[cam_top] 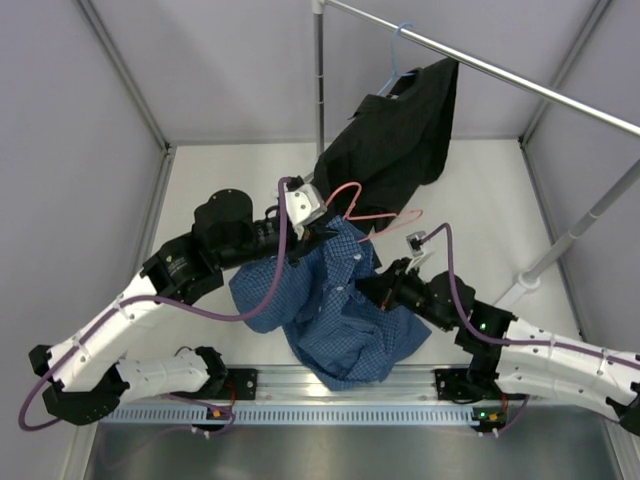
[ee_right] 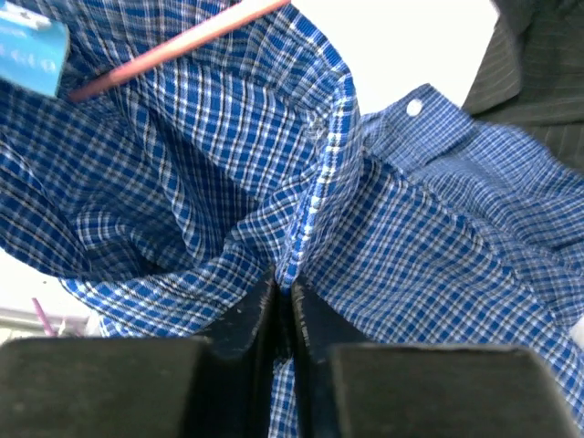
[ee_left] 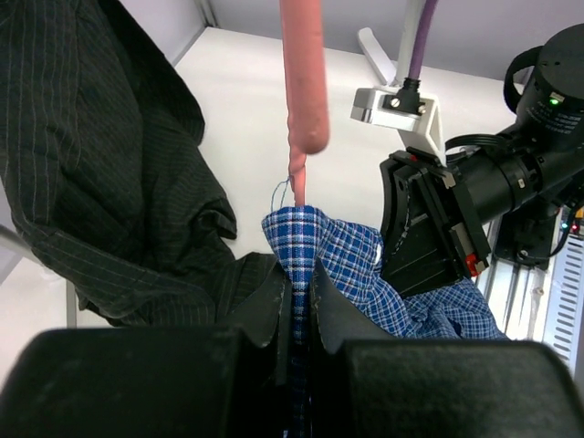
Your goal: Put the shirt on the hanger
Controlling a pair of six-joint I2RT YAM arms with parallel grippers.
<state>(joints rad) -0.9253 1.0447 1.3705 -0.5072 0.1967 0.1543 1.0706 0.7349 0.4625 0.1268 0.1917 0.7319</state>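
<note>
Left hand and right hand each pinch the shirt near the hanger; a blue label is unreadable.

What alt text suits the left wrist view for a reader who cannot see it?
The left end effector pinches a fold of the blue checked shirt just below the pink hanger; a black shirt hangs at left, the right arm at right.

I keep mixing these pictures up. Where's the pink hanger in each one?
Top external: the pink hanger is in the middle, just above the blue shirt.
Left wrist: top centre, coming straight down to the shirt.
Right wrist: upper left, slanting across the shirt.
Shared landmark: the blue shirt.
</note>
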